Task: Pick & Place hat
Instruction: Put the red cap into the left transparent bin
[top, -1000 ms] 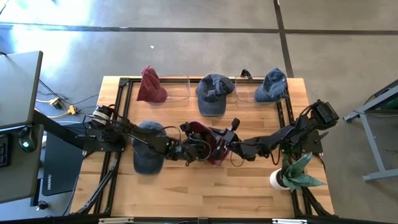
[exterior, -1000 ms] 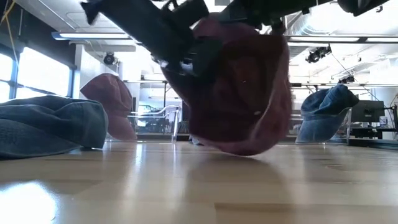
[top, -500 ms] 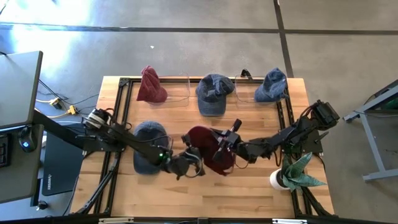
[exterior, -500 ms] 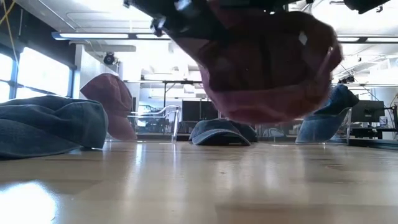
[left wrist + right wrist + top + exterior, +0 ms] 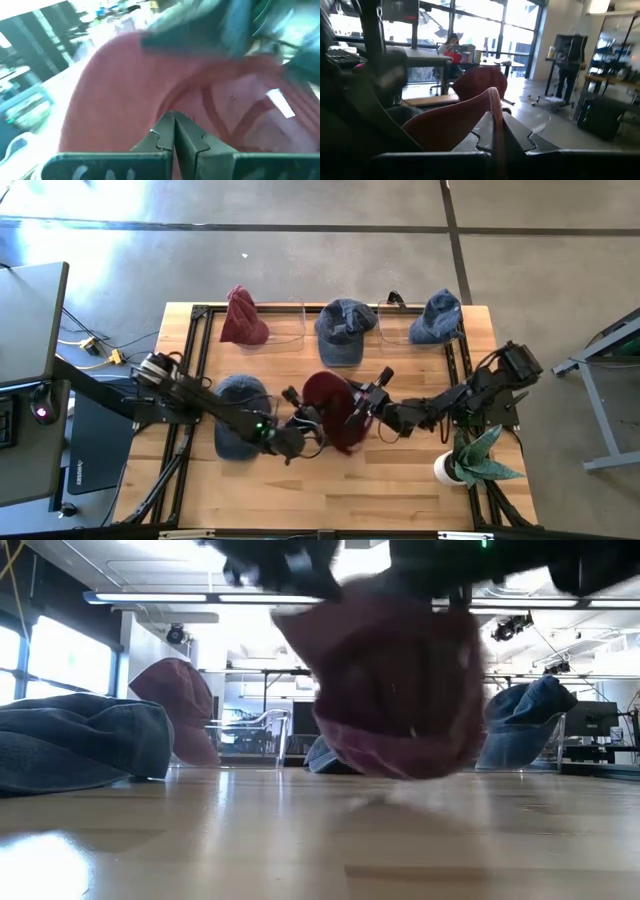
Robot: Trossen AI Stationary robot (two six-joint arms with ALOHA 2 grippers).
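The dark-red fabric cap (image 5: pixel 328 406) has swung round and sunk — it now hangs just above the wooden tabletop (image 5: pixel 300 490), mid-table. My right pincer (image 5: pixel 362 412) stays clenched on it, my left pincer shut and empty against it, so placing looks near.

The high view looks straight down on the whole desk (image 5: pixel 330 490) from well above. The low view sits at desk-top height, facing level across into the room. Each wrist view looks forward, pressed close against the maroon hat (image 5: pixel 328 402), which all four views share.
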